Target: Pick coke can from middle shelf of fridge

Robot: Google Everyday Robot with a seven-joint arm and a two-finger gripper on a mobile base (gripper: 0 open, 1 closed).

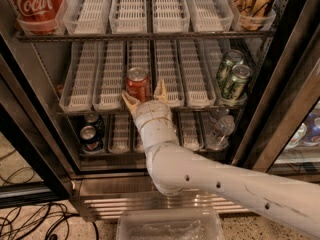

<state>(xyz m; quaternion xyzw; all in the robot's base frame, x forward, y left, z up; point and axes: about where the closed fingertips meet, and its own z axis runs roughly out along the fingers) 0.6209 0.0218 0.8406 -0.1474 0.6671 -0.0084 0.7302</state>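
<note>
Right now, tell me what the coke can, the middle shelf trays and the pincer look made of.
The coke can: glossy red painted metal, likely aluminium, silver rim. The trays on the middle shelf: matte white slotted plastic. The pincer, open at the can's front: tan fingers, probably plastic, unclear.

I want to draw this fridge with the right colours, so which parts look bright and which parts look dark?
Camera view: the white trays of the middle shelf look bright, and the coke can has a shiny silver top. The bottom tier below sits in shadow. The gripper, open at the can's base, is well lit. The floor beside the fridge is fairly bright.
</note>
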